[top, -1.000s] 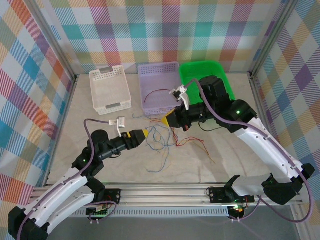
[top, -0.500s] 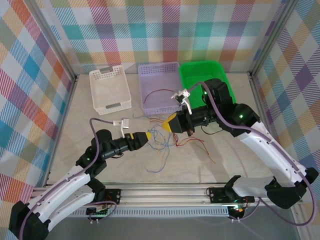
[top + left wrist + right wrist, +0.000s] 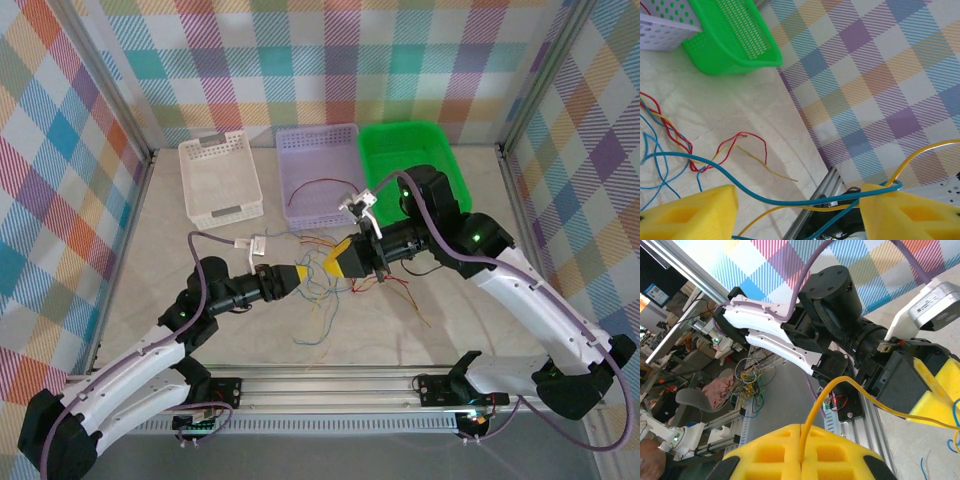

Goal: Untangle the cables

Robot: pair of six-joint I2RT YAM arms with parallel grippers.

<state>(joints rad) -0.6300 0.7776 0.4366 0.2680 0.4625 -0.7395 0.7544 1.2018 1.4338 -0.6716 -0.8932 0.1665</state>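
Top view, cables: a loose tangle of thin blue, red and yellow cables lies on the pale table at the middle of the frame.
Top view, left gripper: the left gripper extends from the lower left, its yellow tip at the left edge of the tangle. I cannot tell the jaw gap from here.
Top view, right gripper: the right gripper comes in from the right, its yellow tip just beside the left one.
Top view, baskets: a white basket, a purple basket and a green basket sit in a row along the upper middle. A single red cable lies in the purple one.
Left wrist view, jaws: two yellow pads sit in the lower corners, set wide apart.
Left wrist view, cables: a blue cable and a yellow cable cross the gap between the pads. Red cables lie on the table at the left.
Right wrist view, jaws: the pads are pressed together at bottom centre, pinching the yellow cable in their seam.
Right wrist view, cable: it rises from the seam, then bends right.
Right wrist view, left arm: the black and white left arm crosses the centre.
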